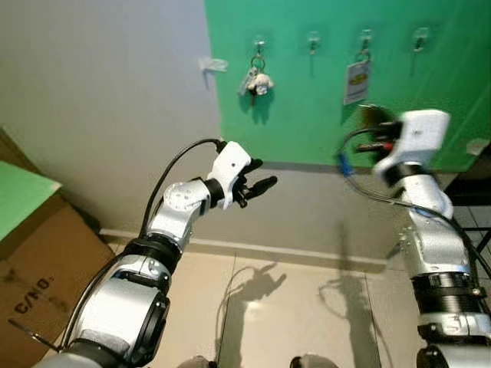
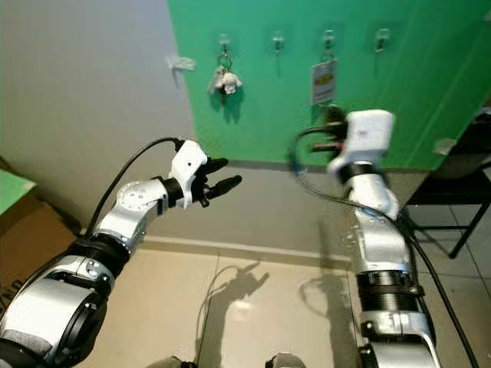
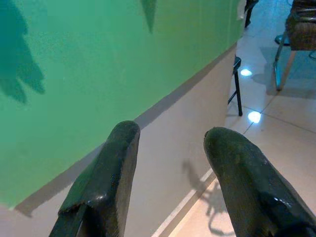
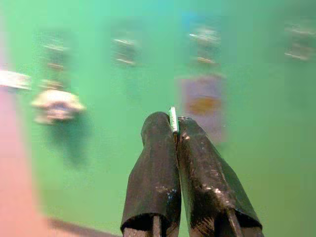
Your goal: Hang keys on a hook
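I'm facing a wall that is grey on the left and green (image 1: pixel 307 115) on the right, with a grey band along its base and a pale tiled floor (image 1: pixel 307 307) below, where both arms throw shadows. Across the top of the frame four small hooks sit in a row on the green paint. The leftmost hook (image 1: pixel 259 42) carries a key bunch (image 1: pixel 257 80) with a pale charm. The second hook (image 1: pixel 313 40) is bare, the third holds a white tag (image 1: pixel 357 80) with a yellow mark, and the fourth hook (image 1: pixel 420 37) is bare too.

My left gripper (image 1: pixel 257 180) is raised mid-frame, below the key bunch, fingers (image 3: pixel 106 182) apart and holding nothing. My right gripper (image 4: pixel 174 133) is lifted at the right, blurred, near the tag; its fingers are pressed together on a thin pale sliver (image 4: pixel 173 119) at the tips, and I cannot tell what that is.

A cardboard box (image 1: pixel 38 268) sits at lower left, and dark furniture legs (image 2: pixel 460 199) stand at the right edge.
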Motion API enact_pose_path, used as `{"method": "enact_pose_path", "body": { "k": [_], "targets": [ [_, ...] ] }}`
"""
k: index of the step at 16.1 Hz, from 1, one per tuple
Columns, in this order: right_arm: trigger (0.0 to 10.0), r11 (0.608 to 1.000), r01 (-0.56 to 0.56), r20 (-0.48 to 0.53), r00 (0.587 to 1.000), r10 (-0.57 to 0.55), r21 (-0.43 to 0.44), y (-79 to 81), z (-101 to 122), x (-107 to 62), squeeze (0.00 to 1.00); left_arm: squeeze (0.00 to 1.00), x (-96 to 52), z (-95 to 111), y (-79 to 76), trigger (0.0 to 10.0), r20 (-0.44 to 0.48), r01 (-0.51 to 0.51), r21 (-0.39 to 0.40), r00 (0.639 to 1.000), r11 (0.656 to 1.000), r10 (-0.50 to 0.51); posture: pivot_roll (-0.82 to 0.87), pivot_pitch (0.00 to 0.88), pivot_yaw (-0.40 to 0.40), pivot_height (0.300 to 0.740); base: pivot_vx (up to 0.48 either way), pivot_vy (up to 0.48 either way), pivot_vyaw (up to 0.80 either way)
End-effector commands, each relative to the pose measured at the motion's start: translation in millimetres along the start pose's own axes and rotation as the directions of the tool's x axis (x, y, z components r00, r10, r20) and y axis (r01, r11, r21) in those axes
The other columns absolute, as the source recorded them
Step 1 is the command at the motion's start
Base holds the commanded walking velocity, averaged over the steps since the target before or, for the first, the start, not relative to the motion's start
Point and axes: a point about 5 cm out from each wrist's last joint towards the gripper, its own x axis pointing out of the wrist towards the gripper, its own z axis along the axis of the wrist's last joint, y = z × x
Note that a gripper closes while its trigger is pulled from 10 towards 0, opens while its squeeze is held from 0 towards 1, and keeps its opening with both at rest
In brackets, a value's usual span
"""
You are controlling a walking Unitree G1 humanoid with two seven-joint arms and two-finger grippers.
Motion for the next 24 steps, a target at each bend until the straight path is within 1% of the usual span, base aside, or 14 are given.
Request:
{"method": "enact_pose_path", "body": {
  "k": [1,5,7,8,9,11,17,18,19,20,21,22,23,24],
  "targets": [
    [0.0,0.996,-0.094,0.026,0.995,0.094,0.01,8.1,10.3,0.5,0.0,0.0,-1.8,2.1,4.4,10.0,0.001,-0.02,0.002,1.0,1.0,0.02,-0.22,0.049,0.05,0.74,0.0,0.0,0.0],
    [0.0,0.965,-0.261,0.051,0.964,0.259,0.031,24.0,22.1,-4.8,0.0,0.0,-0.8,4.3,6.0,10.0,0.026,-0.067,-0.004,0.997,0.998,0.068,-0.22,0.048,0.051,0.74,0.0,0.0,0.0],
    [0.0,0.957,-0.291,0.036,0.956,0.29,0.015,25.8,20.8,-9.1,0.0,0.0,-1.0,4.9,8.1,10.0,0.036,-0.106,-0.016,0.994,0.994,0.106,-0.22,0.048,0.052,0.74,0.0,0.0,0.0],
    [0.0,0.953,-0.303,0.02,0.953,0.303,-0.017,25.8,19.0,-11.7,0.0,0.0,-1.3,4.8,8.9,10.0,0.042,-0.126,-0.025,0.991,0.992,0.127,-0.23,0.049,0.055,0.74,0.0,0.0,0.0],
    [0.0,0.94,-0.313,-0.015,0.949,0.314,-0.139,24.3,13.6,-15.6,0.0,0.0,-1.2,4.8,9.9,10.0,0.049,-0.16,-0.034,0.986,0.986,0.162,-0.23,0.047,0.056,0.74,0.0,0.0,0.0],
    [0.0,0.918,-0.304,-0.054,0.952,0.3,-0.254,18.1,5.0,-21.4,0.0,0.0,-0.3,5.7,11.5,10.0,0.061,-0.199,-0.079,0.977,0.977,0.204,-0.23,0.044,0.058,0.74,0.0,0.0,0.0],
    [0.0,0.866,-0.317,-0.084,0.947,0.309,-0.387,18.0,-6.1,-28.6,0.0,0.0,2.3,15.0,18.4,10.0,0.099,-0.22,-0.248,0.963,0.944,0.251,-0.23,0.025,0.059,0.74,0.0,0.0,0.0],
    [0.0,0.728,-0.315,-0.092,0.94,0.33,-0.608,20.0,-5.7,-29.6,0.0,0.0,4.6,17.5,17.1,10.0,0.114,-0.207,-0.29,0.962,0.935,0.248,-0.24,0.024,0.058,0.74,0.0,0.0,0.0],
    [0.0,0.526,-0.313,-0.107,0.917,0.384,-0.791,23.9,-7.0,-32.1,0.0,0.0,5.8,18.4,15.6,10.0,0.12,-0.199,-0.294,0.963,0.935,0.243,-0.24,0.024,0.059,0.74,0.0,0.0,0.0],
    [0.0,0.435,-0.313,-0.123,0.903,0.412,-0.844,24.4,-9.2,-33.9,0.0,0.0,6.1,17.5,14.9,10.0,0.115,-0.201,-0.292,0.963,0.935,0.243,-0.24,0.024,0.059,0.74,0.0,0.0,0.0],
    [0.0,0.462,-0.307,-0.109,0.907,0.407,-0.832,22.9,-7.5,-33.4,0.0,0.0,6.2,17.1,15.0,10.0,0.111,-0.201,-0.298,0.964,0.933,0.243,-0.25,0.029,0.06,0.74,0.0,0.0,0.0],
    [0.0,0.59,-0.277,-0.056,0.929,0.365,-0.758,19.9,-1.9,-30.5,0.0,0.0,6.8,17.8,14.7,10.0,0.111,-0.193,-0.298,0.966,0.935,0.235,-0.25,0.033,0.061,0.74,0.0,0.0,0.0],
    [0.0,0.732,-0.246,-0.014,0.952,0.307,-0.636,16.2,1.8,-27.4,0.0,0.0,8.5,19.9,12.8,10.0,0.113,-0.18,-0.267,0.97,0.947,0.216,-0.25,0.038,0.063,0.74,0.0,0.0,0.0],
    [0.0,0.774,-0.234,0.004,0.956,0.292,-0.588,16.4,2.8,-26.2,0.0,0.0,9.6,22.1,11.4,10.0,0.12,-0.17,-0.245,0.972,0.955,0.204,-0.25,0.039,0.063,0.74,0.0,0.0,0.0]
  ]
}}
